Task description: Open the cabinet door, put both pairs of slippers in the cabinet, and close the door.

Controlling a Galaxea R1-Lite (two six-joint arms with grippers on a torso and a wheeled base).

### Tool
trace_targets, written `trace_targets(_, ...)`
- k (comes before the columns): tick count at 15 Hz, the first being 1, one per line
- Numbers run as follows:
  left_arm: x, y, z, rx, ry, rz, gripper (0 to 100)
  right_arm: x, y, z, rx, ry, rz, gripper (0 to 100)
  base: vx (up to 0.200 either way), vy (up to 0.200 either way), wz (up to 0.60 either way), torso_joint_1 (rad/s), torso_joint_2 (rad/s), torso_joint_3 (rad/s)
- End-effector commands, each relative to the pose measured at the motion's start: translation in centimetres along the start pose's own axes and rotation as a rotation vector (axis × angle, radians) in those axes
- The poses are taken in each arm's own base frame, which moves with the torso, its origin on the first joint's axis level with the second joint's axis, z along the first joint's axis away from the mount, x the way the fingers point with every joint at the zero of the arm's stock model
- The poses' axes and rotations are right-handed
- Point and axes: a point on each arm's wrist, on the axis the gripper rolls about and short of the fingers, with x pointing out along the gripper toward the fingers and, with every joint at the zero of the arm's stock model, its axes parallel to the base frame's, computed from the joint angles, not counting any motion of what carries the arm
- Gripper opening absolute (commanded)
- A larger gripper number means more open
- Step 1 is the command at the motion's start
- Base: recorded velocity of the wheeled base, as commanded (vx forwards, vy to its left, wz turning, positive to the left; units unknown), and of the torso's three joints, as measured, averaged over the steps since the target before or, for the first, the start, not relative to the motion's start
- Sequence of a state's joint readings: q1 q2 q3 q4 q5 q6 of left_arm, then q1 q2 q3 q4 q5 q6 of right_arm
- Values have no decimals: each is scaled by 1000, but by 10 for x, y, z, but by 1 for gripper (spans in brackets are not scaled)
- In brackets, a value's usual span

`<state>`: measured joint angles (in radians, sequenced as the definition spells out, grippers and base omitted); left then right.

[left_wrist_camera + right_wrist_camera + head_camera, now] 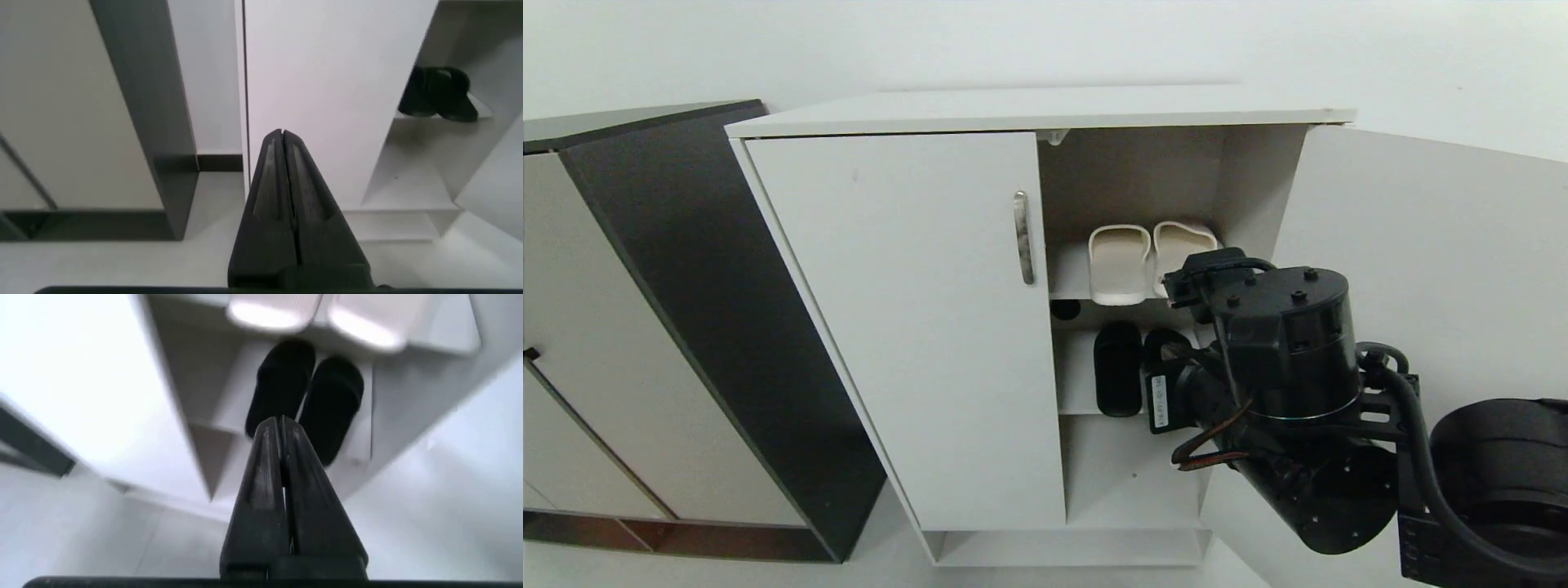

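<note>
1. Cream slippers (1150, 260) sit on the cabinet's (1045, 110) upper shelf (1068, 282), black slippers (306, 396) just below: both stowed.
2. Right gripper (283, 437) and left gripper (283, 147) are pressed together, empty.
3. Right door (1421, 286) stands open; closing it looks next.

Black, cylindrical-jointed right arm (1282, 359): extended forward, cable looped beside the wrist. Black two-fingered right gripper (283, 425): ribbed fingers pressed together, nothing between them. Black two-fingered left gripper (283, 135): fingers likewise closed flat together, empty.
</note>
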<state>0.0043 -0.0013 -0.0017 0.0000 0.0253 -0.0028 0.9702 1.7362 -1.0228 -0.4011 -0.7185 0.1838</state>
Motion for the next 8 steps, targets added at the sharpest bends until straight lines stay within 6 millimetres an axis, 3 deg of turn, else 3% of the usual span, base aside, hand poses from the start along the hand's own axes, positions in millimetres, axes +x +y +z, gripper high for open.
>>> trace_targets(1, 0, 0, 0, 0, 1, 1, 0, -2, -1, 1, 4, -1, 17, 0, -200, 0, 0, 2, -2, 2)
trace_targets(8, 0, 0, 0, 0, 1, 1, 0, -3, -4, -1, 1, 8, 28, 0, -200, 0, 0, 3, 2, 3)
